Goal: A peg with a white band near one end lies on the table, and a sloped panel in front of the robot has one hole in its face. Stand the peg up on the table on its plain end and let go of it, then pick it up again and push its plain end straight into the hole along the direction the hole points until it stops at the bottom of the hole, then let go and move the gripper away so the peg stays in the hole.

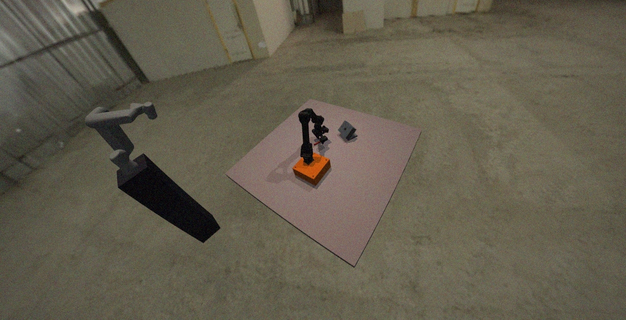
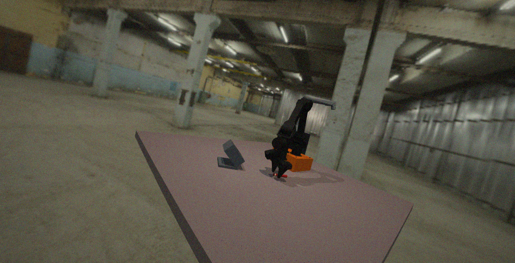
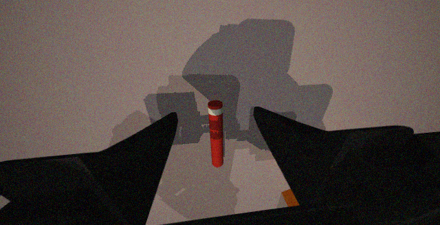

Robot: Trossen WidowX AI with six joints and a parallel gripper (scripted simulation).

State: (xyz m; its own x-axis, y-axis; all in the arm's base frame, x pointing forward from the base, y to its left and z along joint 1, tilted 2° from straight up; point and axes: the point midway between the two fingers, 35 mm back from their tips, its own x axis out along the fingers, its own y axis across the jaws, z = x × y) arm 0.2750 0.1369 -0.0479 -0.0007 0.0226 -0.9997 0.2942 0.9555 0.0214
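The red peg (image 1: 317, 143) (image 2: 283, 175) (image 3: 216, 142) lies on the pink table (image 1: 350, 213) (image 2: 252, 218) (image 3: 69, 46). In the wrist view its white-banded end points up the picture and its plain end points down. My gripper (image 1: 323, 140) (image 2: 276, 175) (image 3: 216, 113) is open, low over the table. The fingers stand on either side of the peg near its banded end, with a gap on both sides in the wrist view. The grey sloped panel (image 1: 346, 128) (image 2: 233, 152) stands apart from the gripper. Its hole shows dark in the top view and is hidden in the exterior view.
The orange base block (image 1: 311, 170) (image 2: 301, 163) (image 3: 290, 197) carries the arm and stands on the table behind the peg. A black pedestal (image 1: 168, 199) with a grey arm (image 1: 111, 127) shows off the table in the top view.
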